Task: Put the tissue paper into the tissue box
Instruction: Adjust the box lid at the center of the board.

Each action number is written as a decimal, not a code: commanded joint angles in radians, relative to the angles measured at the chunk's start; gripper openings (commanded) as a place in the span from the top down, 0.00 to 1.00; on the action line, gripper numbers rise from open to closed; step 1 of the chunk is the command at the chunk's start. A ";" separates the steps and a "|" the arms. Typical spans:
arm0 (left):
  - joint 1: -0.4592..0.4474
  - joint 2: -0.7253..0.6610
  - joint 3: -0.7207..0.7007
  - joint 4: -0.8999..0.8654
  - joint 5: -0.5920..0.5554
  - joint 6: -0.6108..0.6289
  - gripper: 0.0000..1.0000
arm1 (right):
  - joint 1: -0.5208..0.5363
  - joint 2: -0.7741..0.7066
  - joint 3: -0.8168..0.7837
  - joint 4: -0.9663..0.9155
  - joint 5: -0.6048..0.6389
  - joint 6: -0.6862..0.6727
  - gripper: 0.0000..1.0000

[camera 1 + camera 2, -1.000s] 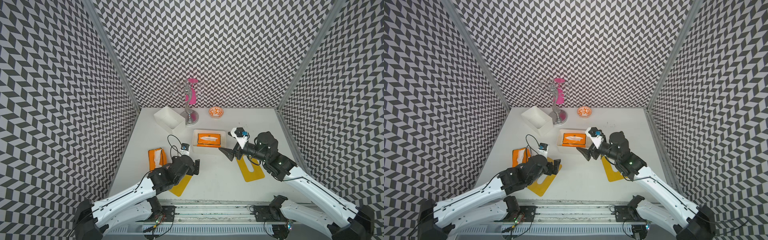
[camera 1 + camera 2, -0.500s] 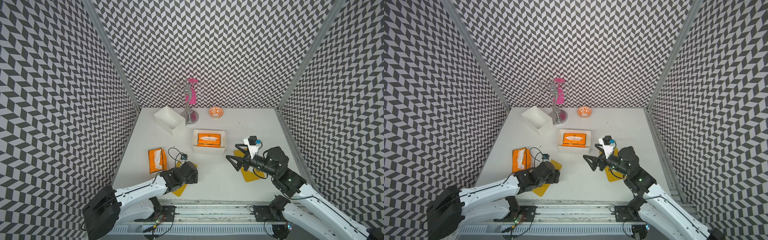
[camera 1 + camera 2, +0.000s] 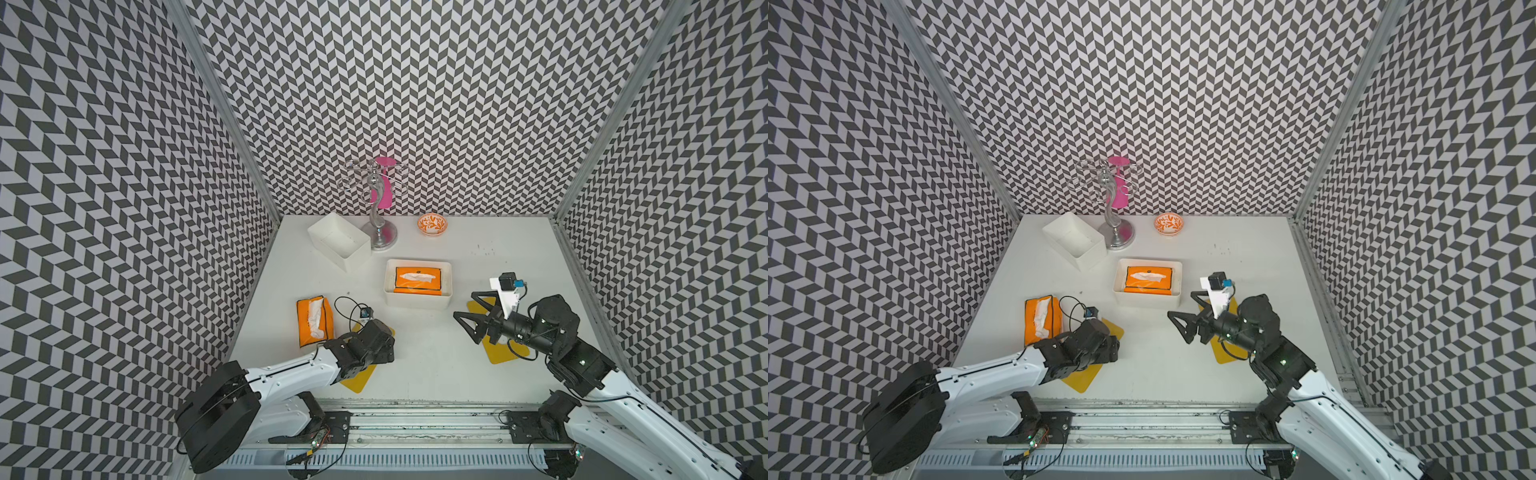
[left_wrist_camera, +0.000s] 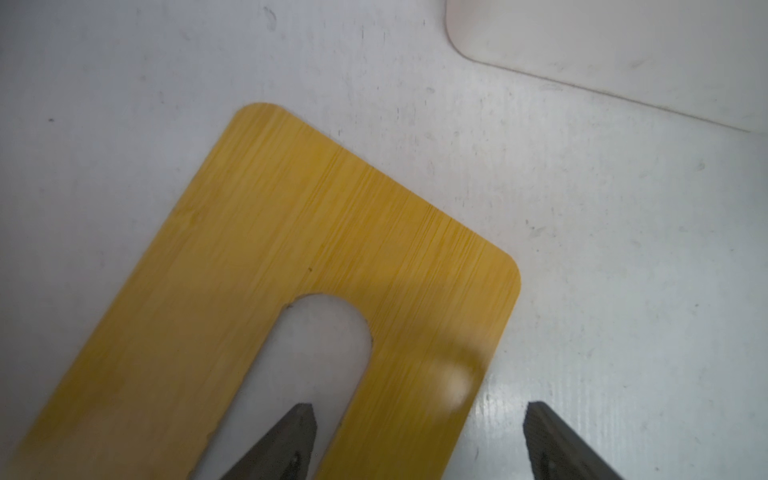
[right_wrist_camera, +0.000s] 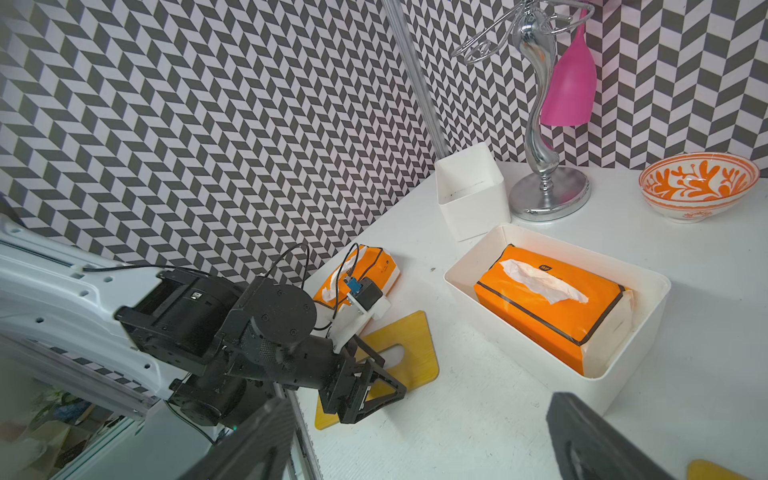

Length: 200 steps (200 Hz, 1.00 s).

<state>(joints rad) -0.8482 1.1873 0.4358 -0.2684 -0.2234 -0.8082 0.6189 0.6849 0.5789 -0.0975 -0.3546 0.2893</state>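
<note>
The orange soft pack of tissue paper [image 3: 428,284] lay flat inside the white rectangular plastic tub [image 3: 415,301], in the middle of the white bench [image 3: 415,353]. A crumpled white tissue [image 3: 415,276] stuck out of the slit in its top. A small black logo sat on the pack's top face beside the slit (too small to read in any view), and thin black lines ran along the pack's edges.

A second orange tissue pack [image 3: 307,328] lay directly on the bench to the left of the tub and nearer, also with white tissue showing at its slit.

The left pincer [image 4: 419,436] was low over a yellow slotted board [image 4: 291,232] at the near left. Its jaws stood apart with nothing between them: one tip was over the board's slot and the other over bare bench beside the board's edge.

The right pincer [image 3: 464,304] was spread wide and held nothing. It pointed left, just right of the tub and a little nearer, not touching it. Its wrist was above a second yellow slotted board [image 3: 503,353].

At the far left stood an empty white open-topped box [image 3: 353,257]. Just to its right was a chrome stand with curled wire arms [image 3: 376,208], with a pink plastic cup [image 3: 384,187] hanging on it. Further right along the far edge sat a small orange-and-white patterned bowl [image 3: 432,224].
</note>
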 commanded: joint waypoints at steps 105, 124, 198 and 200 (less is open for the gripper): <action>-0.285 0.367 0.249 0.053 -0.025 0.054 0.22 | 0.004 -0.003 0.006 -0.060 -0.020 -0.045 0.00; -0.307 0.336 0.265 0.038 -0.043 0.066 0.17 | 0.005 0.001 0.006 -0.059 -0.075 -0.117 0.00; -0.239 -0.217 0.195 -0.062 -0.161 0.062 0.00 | 0.067 -0.015 -0.006 0.027 -0.208 -0.460 0.02; -0.233 -0.235 0.196 -0.068 -0.163 0.063 0.00 | 0.071 -0.012 -0.005 0.024 -0.211 -0.477 0.02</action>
<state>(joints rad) -1.1275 1.1248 0.6422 -0.2562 -0.3195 -0.7540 0.6483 0.6708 0.5785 -0.1436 -0.4828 0.0181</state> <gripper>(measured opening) 0.997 0.982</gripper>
